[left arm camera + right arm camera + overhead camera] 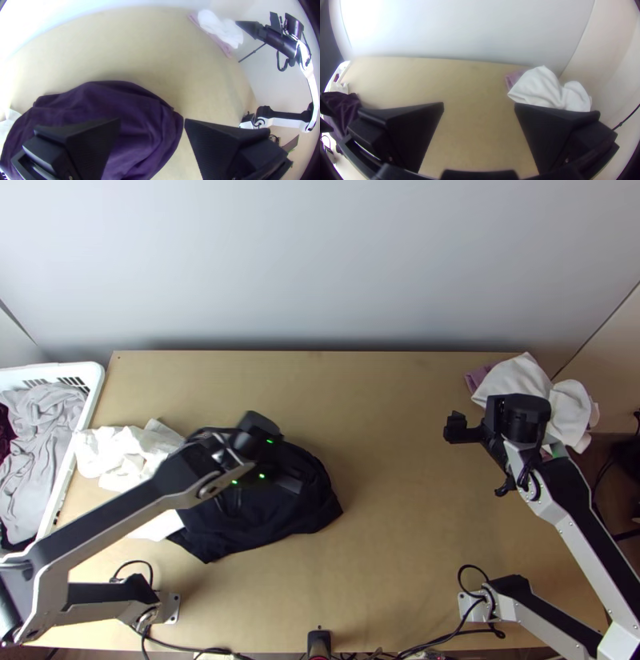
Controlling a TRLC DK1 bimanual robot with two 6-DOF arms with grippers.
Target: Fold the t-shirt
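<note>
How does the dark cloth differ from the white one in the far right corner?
The dark cloth covers more table than the white cloth. The dark cloth lies beneath the left gripper; the white cloth lies partly over mauve fabric. Both are rumpled.

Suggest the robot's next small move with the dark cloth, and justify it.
Probably lower the left tool and pinch the dark cloth: the tool's fingers stand open over it, and it lies bunched, so it likely needs spreading before folding.

Fairly bright. Glaring white on the wall at upper left in both wrist views. Bowed there along the table, dark at corners. Shadowed beside the shirt.
</note>
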